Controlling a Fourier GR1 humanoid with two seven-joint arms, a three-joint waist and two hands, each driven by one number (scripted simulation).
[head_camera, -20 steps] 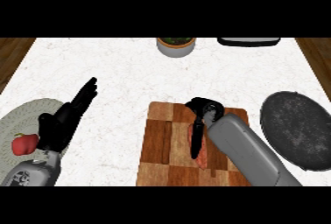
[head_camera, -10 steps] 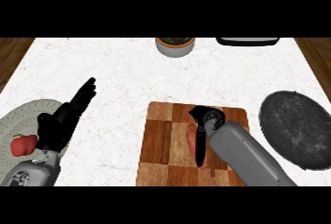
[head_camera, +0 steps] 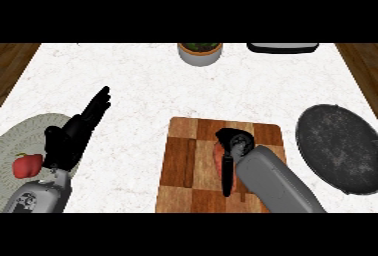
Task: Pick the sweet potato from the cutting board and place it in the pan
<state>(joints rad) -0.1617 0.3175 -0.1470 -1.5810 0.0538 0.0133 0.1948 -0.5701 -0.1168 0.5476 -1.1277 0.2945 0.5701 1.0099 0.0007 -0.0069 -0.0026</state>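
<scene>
My right fingers (head_camera: 227,176) curl round the one sweet potato (head_camera: 218,153) on the cutting board (head_camera: 184,165); one pan (head_camera: 339,145) right of it; left fingers (head_camera: 92,112) straight.

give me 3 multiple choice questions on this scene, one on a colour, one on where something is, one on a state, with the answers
1. What colour is the item on the grey plate?
A blue
B red
C yellow

2. On which side of the cutting board does the pan lie?
A to its right
B to its left
C on top of it

3. How is the left hand?
A curled round a thing
B pressing flat on the board
C open, holding nothing

Answers:
1 B: the item shows red against the grey plate.
2 A: the pan lies beyond the board's right edge.
3 C: its fingers are straight and nothing is in them.
</scene>
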